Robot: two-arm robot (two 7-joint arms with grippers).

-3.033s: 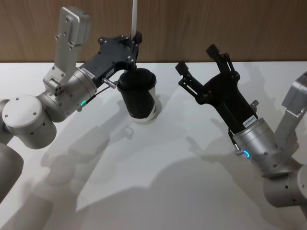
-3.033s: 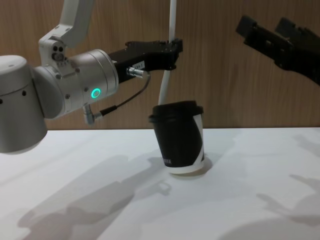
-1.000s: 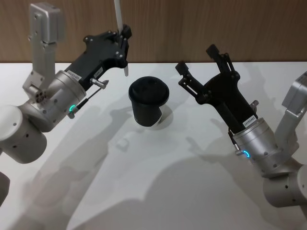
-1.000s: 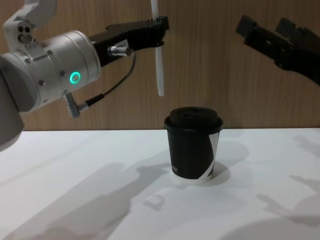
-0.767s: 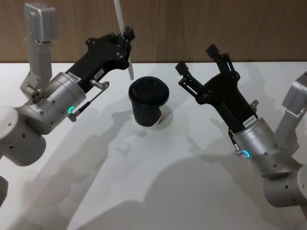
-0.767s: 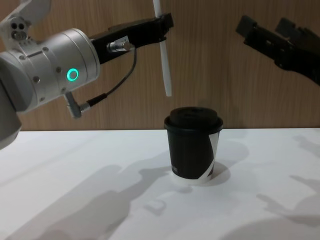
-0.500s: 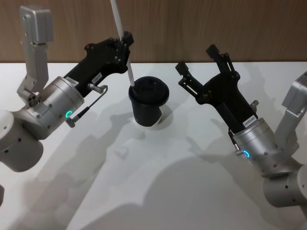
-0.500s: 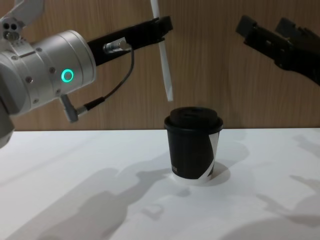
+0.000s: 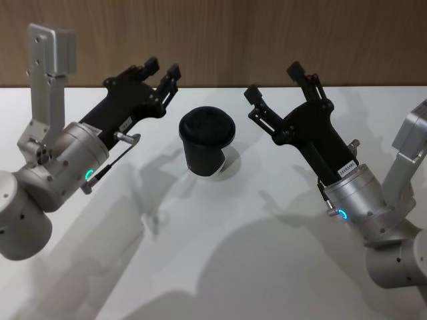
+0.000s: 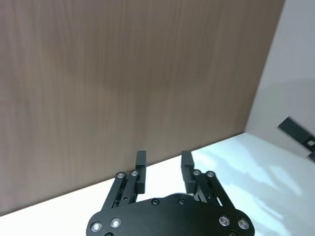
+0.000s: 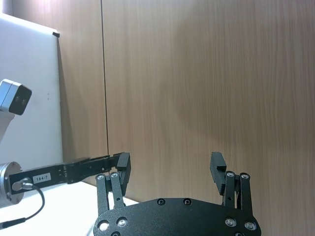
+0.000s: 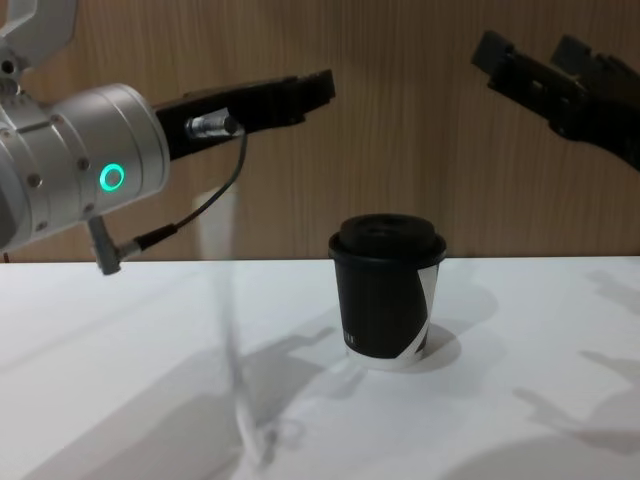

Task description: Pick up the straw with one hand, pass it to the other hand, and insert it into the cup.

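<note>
Nearest, the straw (image 12: 232, 330) is seen as a faint blurred streak, near upright, with its foot by the table (image 12: 500, 420), held by nothing, left of and nearer than the cup (image 9: 207, 143). Above it, the left gripper (image 9: 163, 67) is spread and empty, and is judged the closer. The right gripper (image 9: 272, 80) is held spread beyond the cup's right.

Left gripper (image 9: 162, 72) now open; straw (image 12: 232, 345) released, seemingly falling.
</note>
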